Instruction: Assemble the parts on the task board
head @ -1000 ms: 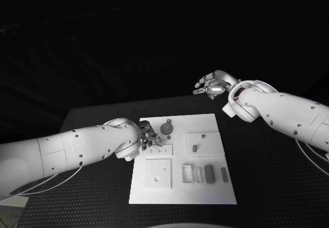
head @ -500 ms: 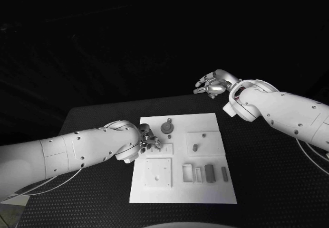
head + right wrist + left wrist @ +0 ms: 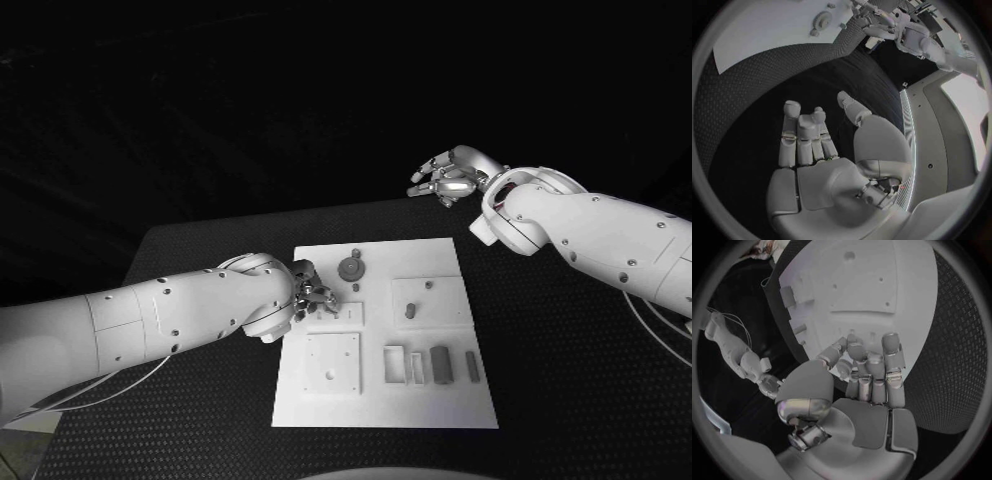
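The white task board (image 3: 387,400) lies in the middle of the table. On it are a round grey part (image 3: 351,269), a small grey part (image 3: 408,311) on a square plate, and two grey blocks (image 3: 441,366) near the front. My left hand (image 3: 310,293) rests at the board's left edge. Its fingers (image 3: 864,360) are curled together over the board (image 3: 873,285), the thumb lies close beside them, and I see a small grey part between them. My right hand (image 3: 444,178) hangs in the air beyond the board's far right corner. Its fingers (image 3: 804,135) are half curled and hold nothing.
A raised square plate (image 3: 332,364) with small holes sits at the board's front left, and an upright frame piece (image 3: 394,364) stands beside the grey blocks. Black table (image 3: 577,400) surrounds the board on all sides.
My left forearm has shifted slightly towards the board while its hand stays at the left edge. The right hand has barely moved.
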